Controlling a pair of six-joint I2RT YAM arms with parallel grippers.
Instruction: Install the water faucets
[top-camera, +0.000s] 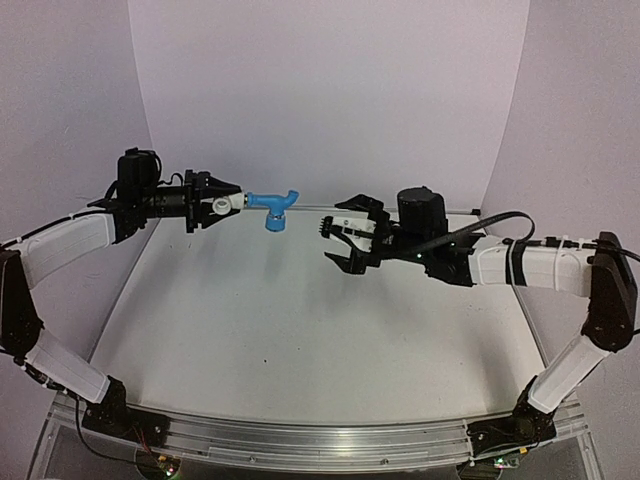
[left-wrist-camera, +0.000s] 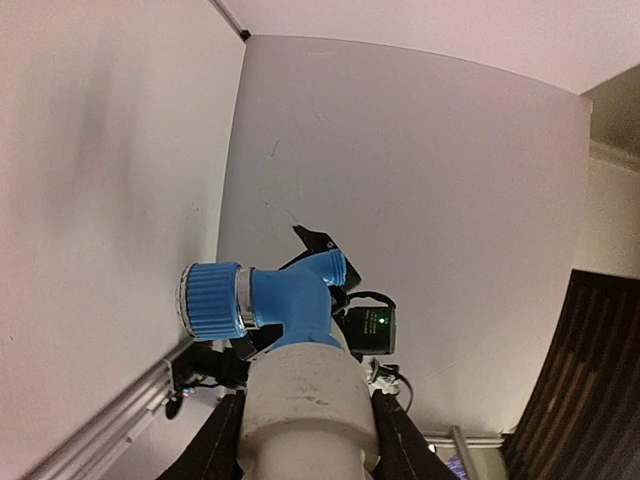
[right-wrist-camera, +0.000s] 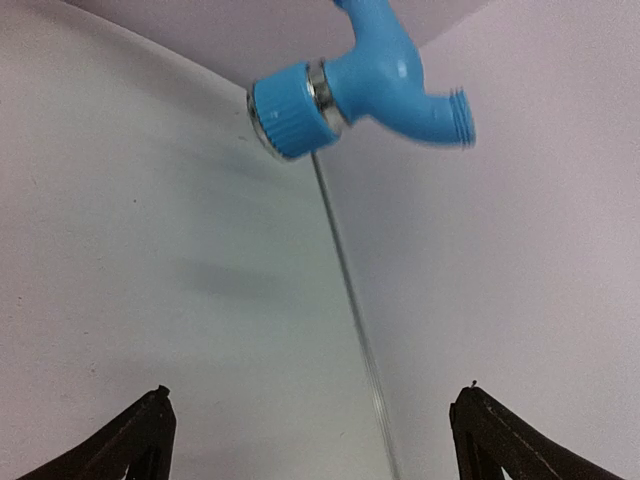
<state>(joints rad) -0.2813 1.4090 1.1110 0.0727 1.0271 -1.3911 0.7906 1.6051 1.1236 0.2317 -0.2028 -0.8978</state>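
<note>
A light-blue tap (top-camera: 272, 205) with a bent spout hangs in the air over the back of the table, joined to a white fitting (top-camera: 222, 204). My left gripper (top-camera: 232, 196) is shut on that white fitting. The left wrist view has the white fitting (left-wrist-camera: 308, 400) between my dark fingers (left-wrist-camera: 212, 445), with the blue tap (left-wrist-camera: 285, 305) and its ribbed cap beyond it. My right gripper (top-camera: 328, 243) stands open to the right of the tap, apart from it. Seen from the right wrist, the tap (right-wrist-camera: 375, 85) floats well beyond the wide-apart fingertips (right-wrist-camera: 140, 440), which hold nothing.
The white table (top-camera: 300, 330) is ringed by a purple backdrop (top-camera: 320, 90). An aluminium rail (top-camera: 320, 442) runs along the near edge between the arm bases. The right arm's black motor housing (left-wrist-camera: 368, 330) shows to the right of the tap.
</note>
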